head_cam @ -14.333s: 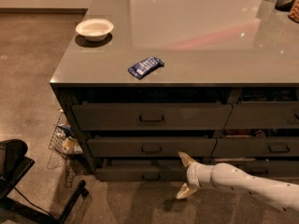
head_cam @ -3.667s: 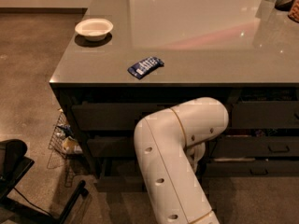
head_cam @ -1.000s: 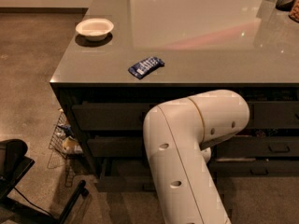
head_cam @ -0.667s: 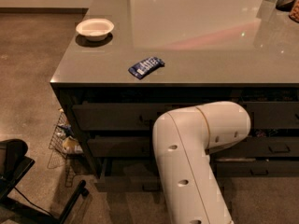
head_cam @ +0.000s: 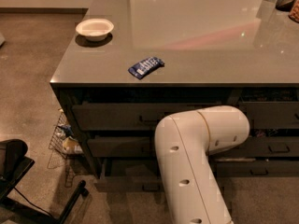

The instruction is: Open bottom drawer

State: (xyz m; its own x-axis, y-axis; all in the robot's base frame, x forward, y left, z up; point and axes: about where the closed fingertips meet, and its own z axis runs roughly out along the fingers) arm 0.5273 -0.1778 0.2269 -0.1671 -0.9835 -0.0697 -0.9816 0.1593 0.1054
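The bottom drawer [head_cam: 124, 183] is the slim dark grey front lowest in the wide stack. It stands pulled out from the cabinet, with a dark gap above it and its small pull [head_cam: 152, 187] just left of my arm. My white arm [head_cam: 196, 162] fills the middle of the camera view and covers the drawers' centre. My gripper is hidden behind the arm, somewhere low in front of the drawers. The two taller wide drawers, the top one [head_cam: 112, 115] and the middle one [head_cam: 121, 146], sit flush and shut.
A grey counter [head_cam: 210, 45] tops the cabinet, with a white bowl [head_cam: 95, 29] and a blue packet [head_cam: 146, 66] on it. Narrower drawers [head_cam: 275, 148] stand at the right. A wire basket [head_cam: 63, 141] leans at the cabinet's left side. A black chair base [head_cam: 18, 171] stands at the lower left.
The bottom drawer front has come out from the cabinet toward the camera. My arm's elbow has come into view and now covers the drawers' centre.
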